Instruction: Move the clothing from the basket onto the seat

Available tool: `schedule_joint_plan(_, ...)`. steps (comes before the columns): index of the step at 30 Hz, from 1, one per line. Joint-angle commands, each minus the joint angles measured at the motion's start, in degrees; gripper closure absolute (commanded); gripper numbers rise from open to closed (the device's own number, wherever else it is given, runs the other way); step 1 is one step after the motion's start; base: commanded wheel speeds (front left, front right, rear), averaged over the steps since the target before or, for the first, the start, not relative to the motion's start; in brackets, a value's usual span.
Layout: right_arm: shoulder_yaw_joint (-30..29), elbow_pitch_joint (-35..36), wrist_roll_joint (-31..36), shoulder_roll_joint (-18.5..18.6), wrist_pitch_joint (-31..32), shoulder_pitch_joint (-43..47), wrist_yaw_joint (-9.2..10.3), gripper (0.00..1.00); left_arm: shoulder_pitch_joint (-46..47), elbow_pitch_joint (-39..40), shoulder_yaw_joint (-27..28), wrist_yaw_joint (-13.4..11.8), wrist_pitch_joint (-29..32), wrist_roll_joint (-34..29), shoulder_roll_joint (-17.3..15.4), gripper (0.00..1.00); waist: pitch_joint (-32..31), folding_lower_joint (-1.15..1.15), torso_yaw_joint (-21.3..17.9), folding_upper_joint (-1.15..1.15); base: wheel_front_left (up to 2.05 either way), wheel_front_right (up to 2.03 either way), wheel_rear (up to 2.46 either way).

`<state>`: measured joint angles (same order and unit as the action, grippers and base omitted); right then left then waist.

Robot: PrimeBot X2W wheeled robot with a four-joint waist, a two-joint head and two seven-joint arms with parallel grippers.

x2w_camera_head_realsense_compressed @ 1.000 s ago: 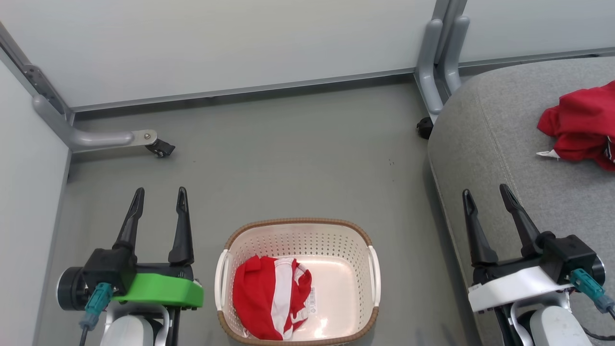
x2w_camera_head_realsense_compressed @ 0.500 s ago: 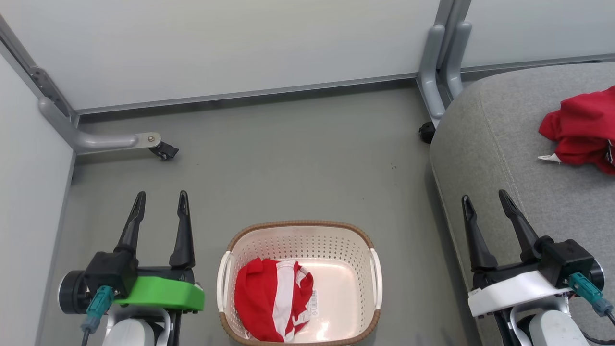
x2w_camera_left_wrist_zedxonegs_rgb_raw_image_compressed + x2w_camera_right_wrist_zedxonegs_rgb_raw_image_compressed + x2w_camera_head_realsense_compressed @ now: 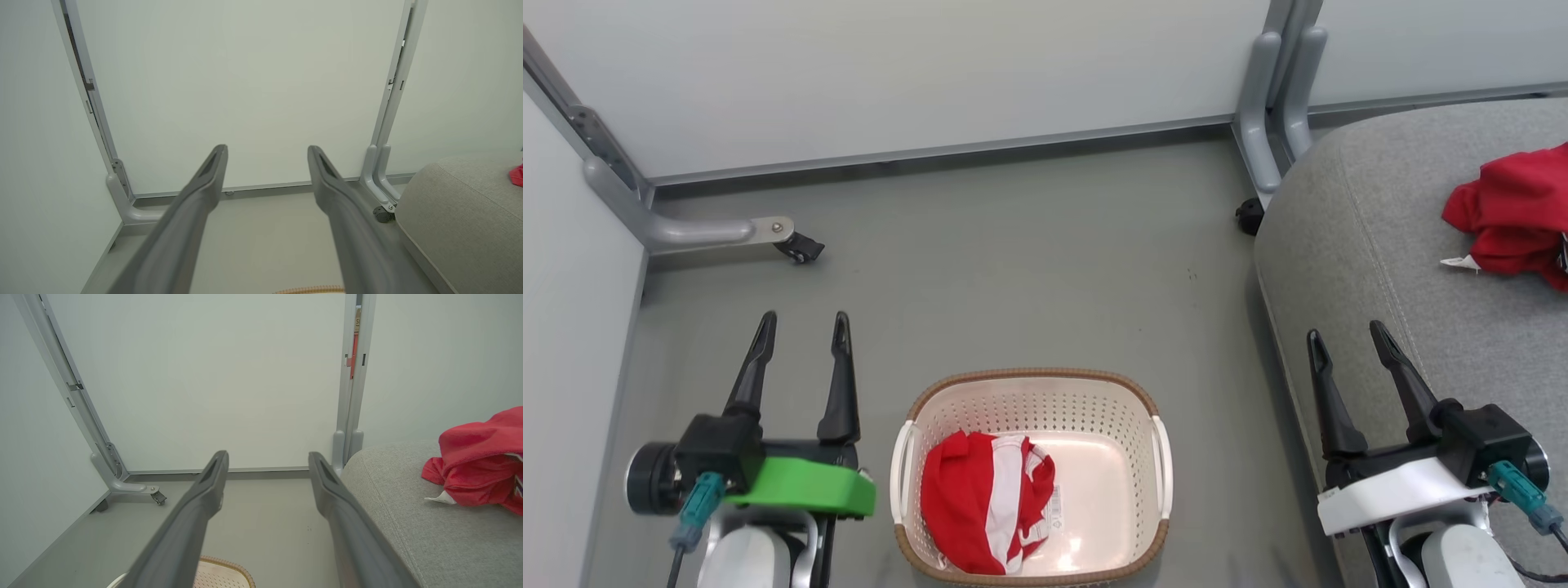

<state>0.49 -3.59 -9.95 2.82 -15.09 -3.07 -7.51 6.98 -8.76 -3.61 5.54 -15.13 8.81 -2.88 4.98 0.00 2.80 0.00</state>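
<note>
The cream basket (image 3: 1094, 402) with a brown rim stands on the floor at the bottom centre of the head view. In its left half lies a crumpled red garment with white stripes (image 3: 984, 501). A second red garment (image 3: 1515, 212) with a white tag rests on the light-grey seat (image 3: 1380, 245) at the right; it also shows as the red garment (image 3: 478, 465) on the seat (image 3: 408, 506) in the right wrist view. My left gripper (image 3: 802, 327) hovers open left of the basket. My right gripper (image 3: 1343, 336) stands open over the seat's near edge. Both hold nothing.
Pale partition panels close off the back and left. Their grey feet carry a black caster (image 3: 800, 247) at back left and another caster (image 3: 1246, 216) by the seat's far corner. Grey floor (image 3: 1013, 269) stretches between basket and panels.
The head view has shifted slightly. My left gripper has stayed in place beside the basket. Clothing, basket and right gripper hold their places.
</note>
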Motion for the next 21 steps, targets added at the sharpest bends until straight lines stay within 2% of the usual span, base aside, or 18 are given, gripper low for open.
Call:
schedule_joint_plan(1, 0.0, 0.1, 0.4, 0.1, -0.1, -0.8, 0.04, 0.0, 1.8, -0.2, -0.3, 0.4, 0.0, -0.9, 0.0, 0.0, 0.7, 0.0, -0.3, 0.0, 0.0, 0.0, 0.0)
schedule_joint_plan(11, 1.3, 1.1, 0.9, 0.1, -0.1, -6.2, 0.04, 0.0, 10.2, -4.3, -4.3, 1.7, 0.0, -4.2, -2.9, 0.0, 6.5, 0.0, -3.8, 0.0, 0.0, 0.0, 0.0)
schedule_joint_plan(21, 2.5, 2.9, 1.0, 0.1, -0.1, -13.5, 0.04, 0.0, 19.5, -12.1, -14.8, 2.0, 0.0, -4.3, -7.0, 0.0, 16.0, 0.0, -7.8, 0.0, 0.0, 0.0, 0.0)
